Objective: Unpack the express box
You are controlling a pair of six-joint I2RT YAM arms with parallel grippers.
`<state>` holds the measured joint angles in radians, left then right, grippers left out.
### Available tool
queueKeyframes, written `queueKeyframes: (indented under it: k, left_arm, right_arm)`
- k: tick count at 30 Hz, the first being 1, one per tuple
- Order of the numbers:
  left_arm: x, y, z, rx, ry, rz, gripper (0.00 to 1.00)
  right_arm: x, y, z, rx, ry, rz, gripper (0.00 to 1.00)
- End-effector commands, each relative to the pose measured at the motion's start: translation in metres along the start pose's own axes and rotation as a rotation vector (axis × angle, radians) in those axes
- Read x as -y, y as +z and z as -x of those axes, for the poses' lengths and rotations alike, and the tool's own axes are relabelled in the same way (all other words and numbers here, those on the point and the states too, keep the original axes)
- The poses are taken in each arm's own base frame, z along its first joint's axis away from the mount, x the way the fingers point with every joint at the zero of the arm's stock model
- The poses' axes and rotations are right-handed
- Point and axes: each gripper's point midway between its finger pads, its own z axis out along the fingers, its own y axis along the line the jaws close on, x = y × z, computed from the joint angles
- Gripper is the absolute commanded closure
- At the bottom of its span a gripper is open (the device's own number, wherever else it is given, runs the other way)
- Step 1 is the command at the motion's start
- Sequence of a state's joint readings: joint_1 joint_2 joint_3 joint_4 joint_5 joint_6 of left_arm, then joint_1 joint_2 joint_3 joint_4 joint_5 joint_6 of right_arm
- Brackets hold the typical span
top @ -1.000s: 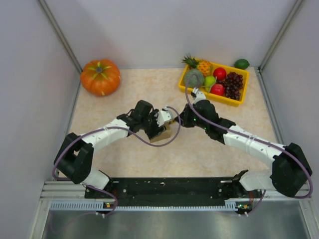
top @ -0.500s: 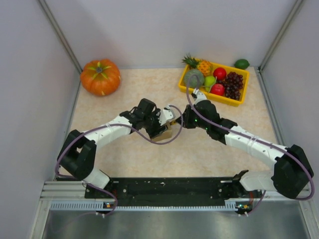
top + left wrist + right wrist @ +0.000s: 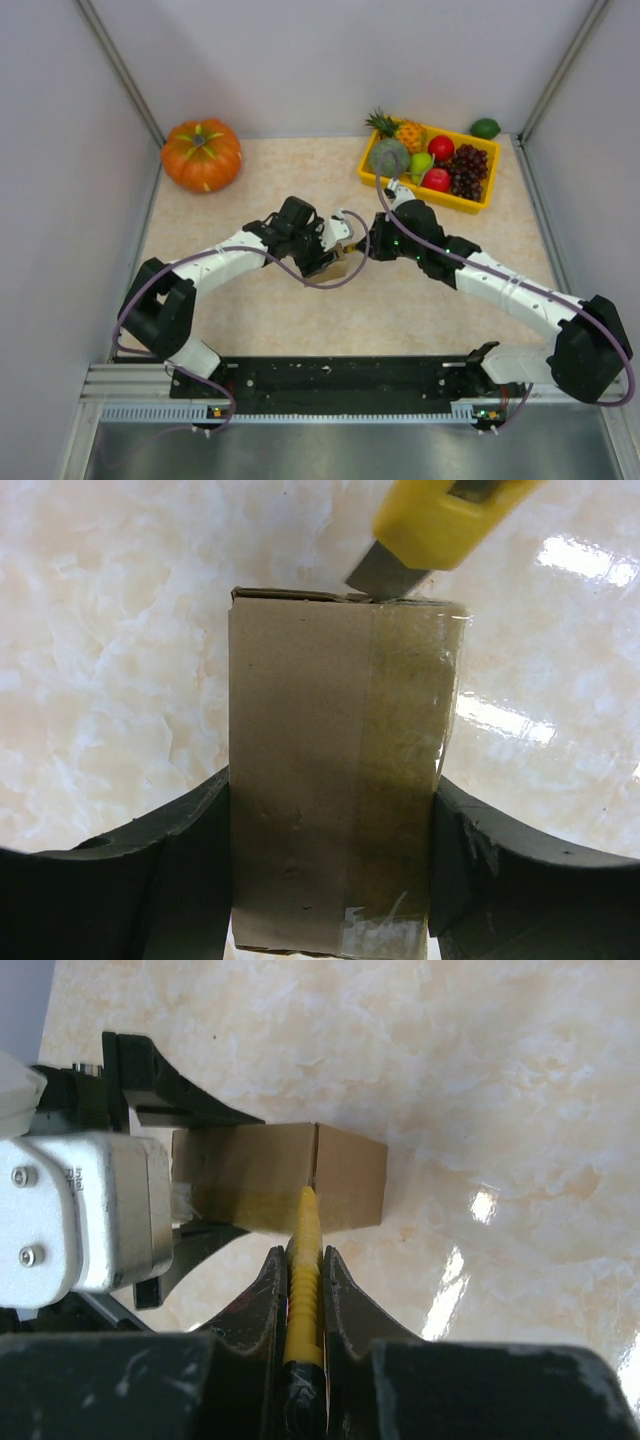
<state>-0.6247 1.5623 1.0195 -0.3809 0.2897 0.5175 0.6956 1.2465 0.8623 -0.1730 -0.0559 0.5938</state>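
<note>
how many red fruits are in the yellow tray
2. One red fruit sits at the yellow tray's far side, between the pineapple and the grapes; the other lies at its near side, beside the grapes. More may be hidden underneath.

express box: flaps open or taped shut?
Shut: clear tape lies along the express box seam, flaps flat; the yellow cutter has its blade only at the far edge.

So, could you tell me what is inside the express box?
Nothing inside shows: the express box is closed, with clear tape across it. A yellow knife has its blade at the taped edge.
</note>
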Motion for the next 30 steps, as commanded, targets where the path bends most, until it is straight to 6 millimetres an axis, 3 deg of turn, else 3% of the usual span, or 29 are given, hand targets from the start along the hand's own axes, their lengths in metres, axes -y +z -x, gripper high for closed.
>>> queueKeyframes:
  k: [1, 11, 18, 23, 28, 29, 30]
  left_arm:
    - [-0.007, 0.012, -0.048, -0.173, -0.091, 0.051, 0.65]
    - [-0.007, 0.010, -0.047, -0.163, -0.078, 0.053, 0.65]
    - [-0.006, 0.010, -0.046, -0.161, -0.085, 0.047, 0.65]
    - [0.000, 0.010, -0.038, -0.133, -0.094, 0.011, 0.60]
    - [0.004, 0.002, -0.013, -0.053, -0.090, -0.035, 0.45]
    - [0.003, 0.000, -0.007, -0.038, -0.087, -0.035, 0.32]
    - [0.005, -0.001, -0.002, -0.021, -0.088, -0.047, 0.27]
  right_arm:
    - [-0.012, -0.027, -0.039, -0.210, 0.006, 0.065, 1.00]
    - [-0.015, -0.033, -0.040, -0.227, 0.018, 0.075, 1.00]
    - [-0.019, -0.044, -0.025, -0.177, 0.046, 0.078, 1.00]
    - [-0.008, -0.051, -0.010, -0.091, 0.051, 0.014, 1.00]
    - [0.001, -0.055, -0.010, -0.068, 0.046, -0.024, 1.00]
    - [0.002, -0.055, -0.010, -0.068, 0.046, -0.027, 1.00]
    - [0.004, -0.054, -0.012, -0.071, 0.045, -0.033, 1.00]
